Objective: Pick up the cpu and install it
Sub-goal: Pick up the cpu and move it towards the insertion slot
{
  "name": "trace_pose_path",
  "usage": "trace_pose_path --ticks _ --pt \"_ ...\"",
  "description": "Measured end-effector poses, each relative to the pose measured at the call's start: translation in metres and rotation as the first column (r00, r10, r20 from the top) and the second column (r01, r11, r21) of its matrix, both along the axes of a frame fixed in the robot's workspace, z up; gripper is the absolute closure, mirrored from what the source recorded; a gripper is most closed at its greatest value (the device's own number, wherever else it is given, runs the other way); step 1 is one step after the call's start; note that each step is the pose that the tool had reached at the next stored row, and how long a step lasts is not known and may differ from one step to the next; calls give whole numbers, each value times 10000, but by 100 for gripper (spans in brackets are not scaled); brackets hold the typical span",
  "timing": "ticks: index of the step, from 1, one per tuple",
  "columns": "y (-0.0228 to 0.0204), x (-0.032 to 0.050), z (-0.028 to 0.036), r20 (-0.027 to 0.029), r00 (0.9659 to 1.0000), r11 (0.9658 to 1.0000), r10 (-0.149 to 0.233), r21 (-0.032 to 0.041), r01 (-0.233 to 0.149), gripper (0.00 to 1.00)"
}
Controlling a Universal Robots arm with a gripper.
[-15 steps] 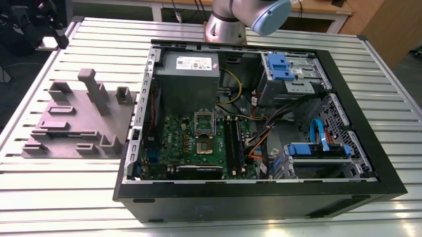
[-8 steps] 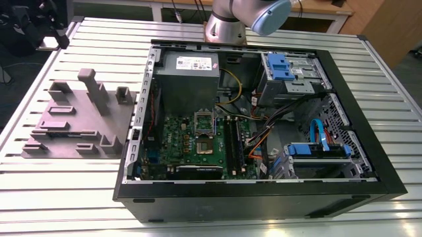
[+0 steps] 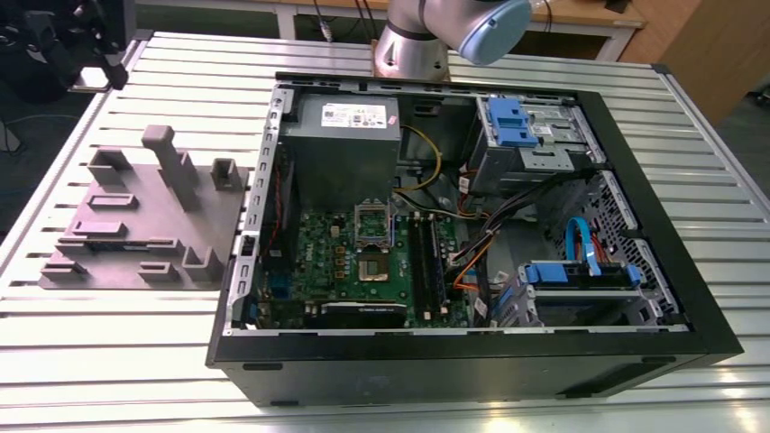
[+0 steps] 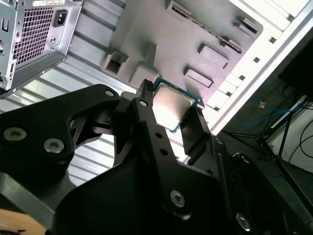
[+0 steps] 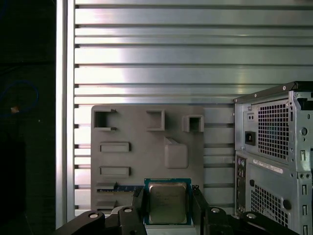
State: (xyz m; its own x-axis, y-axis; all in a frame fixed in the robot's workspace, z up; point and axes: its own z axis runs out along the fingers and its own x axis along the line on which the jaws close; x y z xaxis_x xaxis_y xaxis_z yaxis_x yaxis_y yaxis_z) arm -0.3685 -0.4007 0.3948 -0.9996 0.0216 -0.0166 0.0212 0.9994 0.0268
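The cpu [image 5: 167, 201] is a small square chip with a silver-grey metal top and a thin green edge. My gripper [image 5: 167, 208] is shut on it, one black finger [image 5: 138, 205] on each side. The second wrist view shows the same grip, with the cpu [image 4: 172, 104] caught between the fingers [image 4: 146, 115] of my gripper [image 4: 171, 113]. The chip hangs well above the grey plastic fixture [image 5: 146, 147], clear of it. In the exterior view, the motherboard's socket [image 3: 374, 242] lies uncovered in the middle of the open computer case [image 3: 481, 361].
The grey fixture [image 3: 144, 216] with upright blocks stands on the slatted metal table [image 3: 121, 361], at the exterior view's left of the case. The arm's base [image 3: 416, 45] rises behind the case. Inside are a power supply [image 3: 343, 122], drive bays [image 3: 529, 135] and loose cables [image 3: 506, 225].
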Motion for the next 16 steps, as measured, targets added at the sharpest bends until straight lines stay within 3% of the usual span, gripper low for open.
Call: trace_pose_path --ticks 16 --pt "0 30 0 0 10000 10000 1 0 -1 53"
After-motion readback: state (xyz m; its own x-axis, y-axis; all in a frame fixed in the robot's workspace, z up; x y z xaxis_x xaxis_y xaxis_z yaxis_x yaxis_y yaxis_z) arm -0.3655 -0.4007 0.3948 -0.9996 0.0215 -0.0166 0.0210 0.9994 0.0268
